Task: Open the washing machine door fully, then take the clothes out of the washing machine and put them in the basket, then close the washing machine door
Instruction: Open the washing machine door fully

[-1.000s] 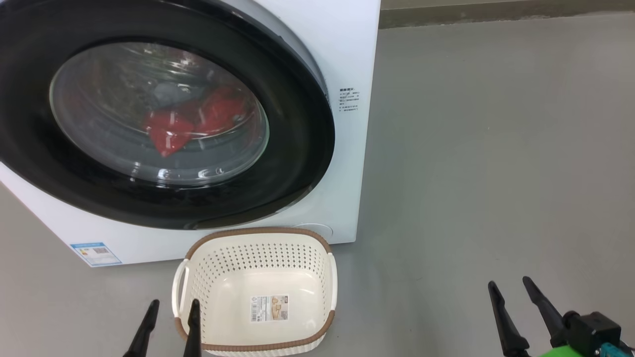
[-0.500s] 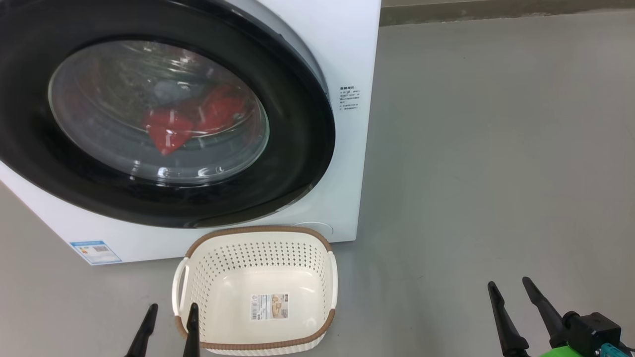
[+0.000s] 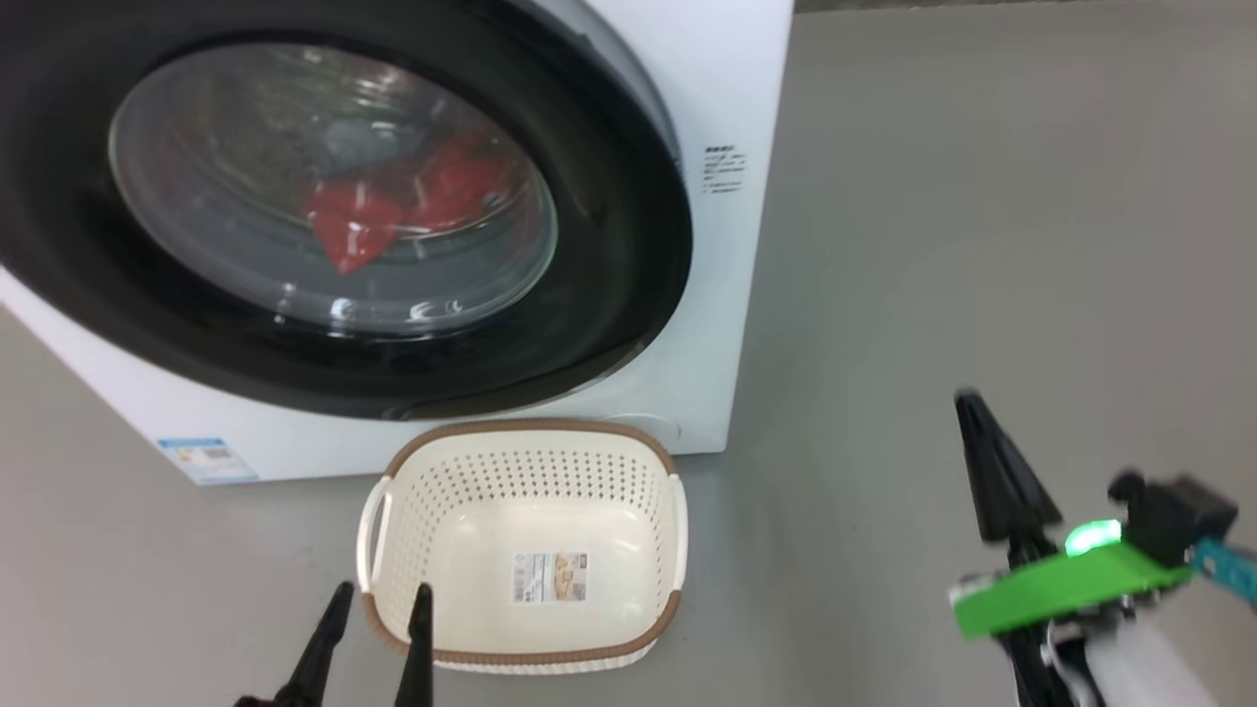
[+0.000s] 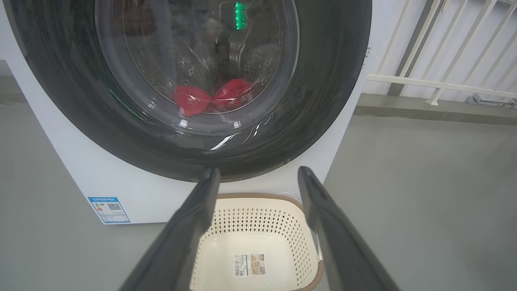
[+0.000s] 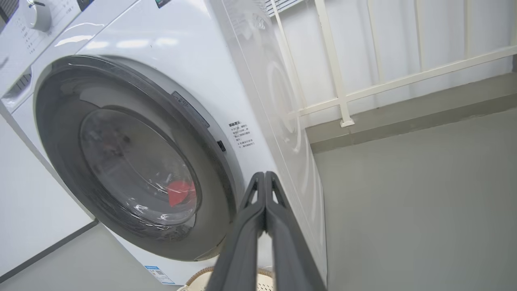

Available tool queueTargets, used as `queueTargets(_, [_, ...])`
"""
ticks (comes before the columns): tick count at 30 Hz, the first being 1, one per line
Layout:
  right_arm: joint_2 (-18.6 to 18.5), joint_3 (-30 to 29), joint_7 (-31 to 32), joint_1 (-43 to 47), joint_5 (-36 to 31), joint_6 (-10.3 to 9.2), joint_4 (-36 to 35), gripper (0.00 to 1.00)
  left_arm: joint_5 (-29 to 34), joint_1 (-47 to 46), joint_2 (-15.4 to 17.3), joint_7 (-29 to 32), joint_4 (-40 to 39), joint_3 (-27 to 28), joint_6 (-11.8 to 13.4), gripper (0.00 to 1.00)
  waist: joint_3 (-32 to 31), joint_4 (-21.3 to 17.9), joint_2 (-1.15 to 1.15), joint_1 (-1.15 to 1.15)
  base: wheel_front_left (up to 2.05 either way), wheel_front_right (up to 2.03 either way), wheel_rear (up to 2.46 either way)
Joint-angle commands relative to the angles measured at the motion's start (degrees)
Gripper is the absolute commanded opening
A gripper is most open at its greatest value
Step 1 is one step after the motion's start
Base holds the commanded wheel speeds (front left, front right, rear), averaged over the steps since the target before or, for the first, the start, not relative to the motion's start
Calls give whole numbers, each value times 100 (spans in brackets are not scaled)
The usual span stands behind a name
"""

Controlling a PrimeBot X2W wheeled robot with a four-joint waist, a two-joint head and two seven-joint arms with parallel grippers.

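Two grippers hang clear of the washing machine door (image 3: 609, 245), not yet swung open: right gripper (image 3: 967, 401), jaws pressed together, points toward its right edge, probably to pry; left gripper (image 3: 382, 589) spread wide by the empty basket (image 3: 530, 432), parked under the door for the red clothes (image 3: 358, 226) inside.

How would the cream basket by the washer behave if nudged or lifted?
The basket looks thin, perforated plastic and sits empty, so probably light and fairly stiff. On the smooth grey floor it would likely slide rather than tip.
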Motion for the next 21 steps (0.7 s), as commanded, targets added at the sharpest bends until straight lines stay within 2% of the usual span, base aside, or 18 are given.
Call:
queueTargets(1, [-121,195,-41,-298,95,-4,-162,0,-29,-239,48,-70,-152,139,33,100,128,123,0,0,0,0,0])
queueTargets(12, [-630,819,-41,-1985,1382,-4,-10,0,-147,-596,48,-70,-139,-173,-7,100,755,567,0,0,0,0,0])
queueTargets(16, [-911,1300,-28,-2581,2268,-4,178,0,-197,-767,48,-70,-124,-273,-19,100,994,722,0,0,0,0,0])
queueTargets(21, [-1316,1840,335,-3224,3531,-4,210,0,-257,-957,48,-70,-102,-391,-26,100,1257,910,0,0,0,0,0])
